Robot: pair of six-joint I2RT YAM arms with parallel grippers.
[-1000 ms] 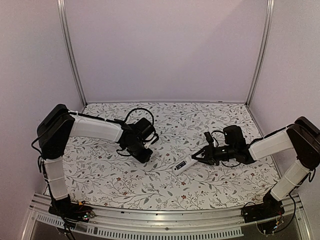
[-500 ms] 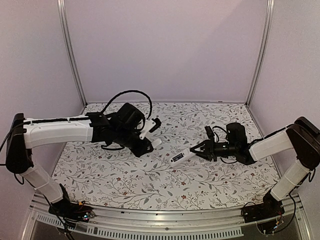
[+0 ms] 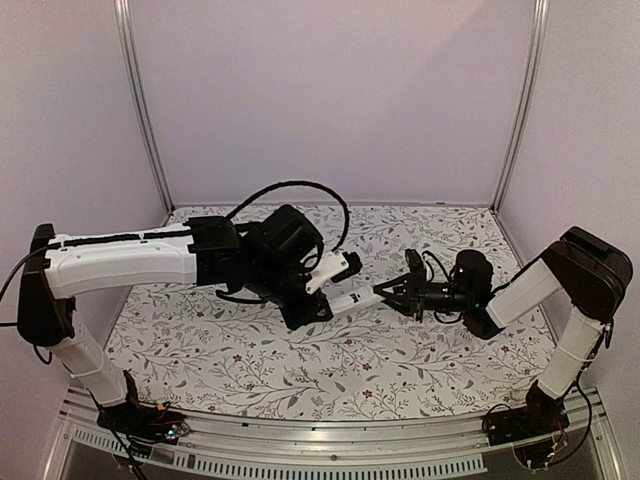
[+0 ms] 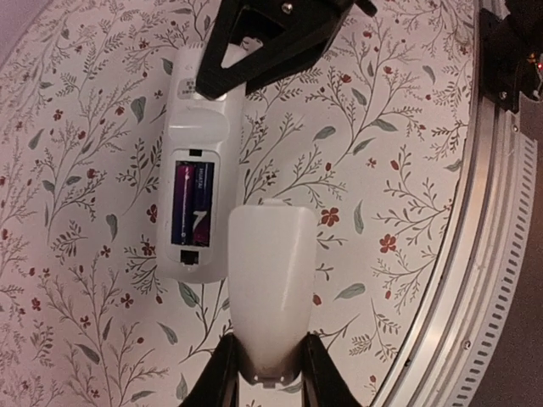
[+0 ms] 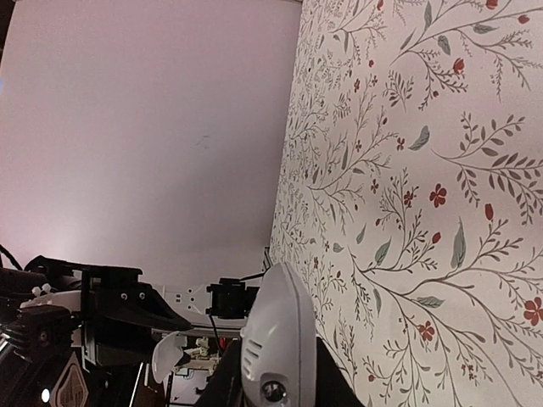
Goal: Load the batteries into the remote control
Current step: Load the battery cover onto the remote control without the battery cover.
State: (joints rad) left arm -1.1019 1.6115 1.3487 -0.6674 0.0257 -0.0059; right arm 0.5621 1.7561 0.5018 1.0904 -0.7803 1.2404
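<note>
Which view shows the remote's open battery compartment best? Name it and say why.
Left wrist: it looks straight into the open compartment of the remote control, the batteries seated inside. Top external shows the remote small, in the right claw, compartment unreadable. Right wrist shows only its end, edge-on.

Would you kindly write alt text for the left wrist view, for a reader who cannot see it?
The left gripper holds a white battery cover close to the open compartment of the remote control, where a battery sits. The black right gripper clamps the remote's far end above a floral tablecloth.
</note>
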